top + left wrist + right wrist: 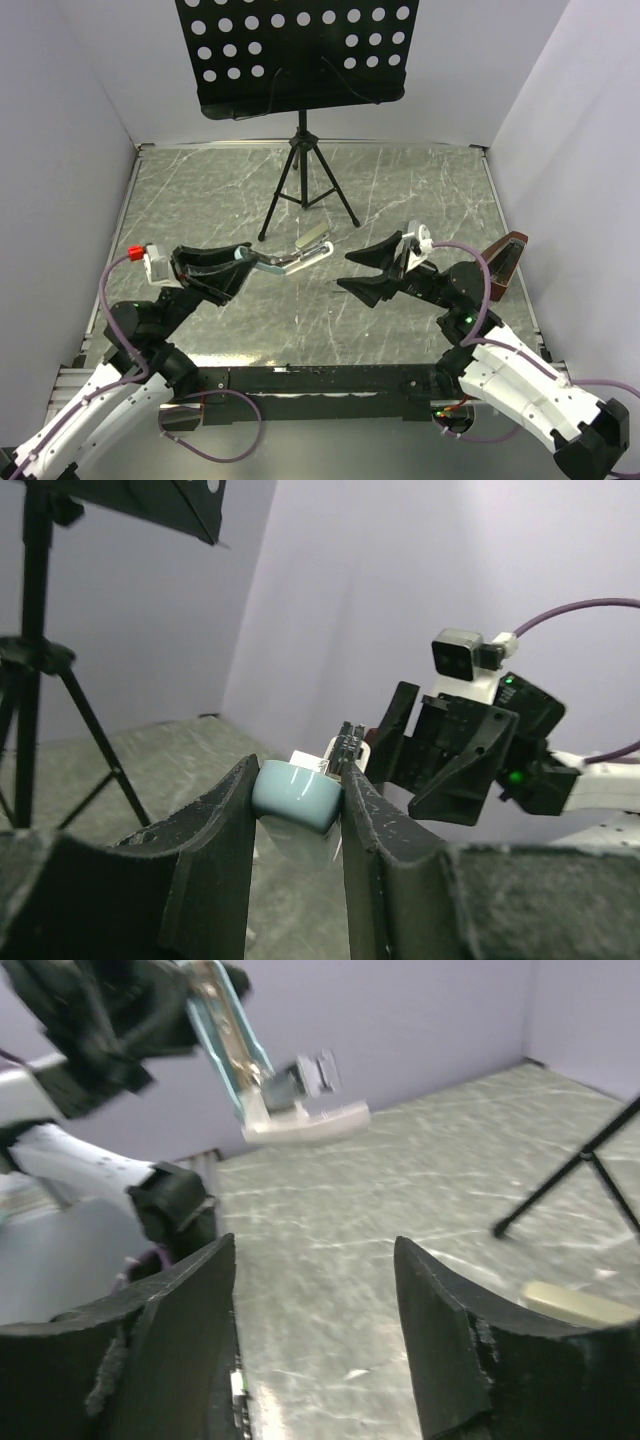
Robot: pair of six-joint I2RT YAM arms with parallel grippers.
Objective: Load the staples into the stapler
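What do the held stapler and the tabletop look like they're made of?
The pale blue stapler: smooth moulded plastic, apparently, soft sheen on its rounded end. Its swung-open silvery rail: bare metal by the bright glints. The grey veined tabletop: marble look, low gloss; stone or printed laminate, cannot tell.

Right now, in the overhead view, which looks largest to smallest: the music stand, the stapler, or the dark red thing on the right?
1. music stand, by far the largest.
2. stapler and dark red thing: about alike. The stapler is held up nearer the camera, so I won't rank them.
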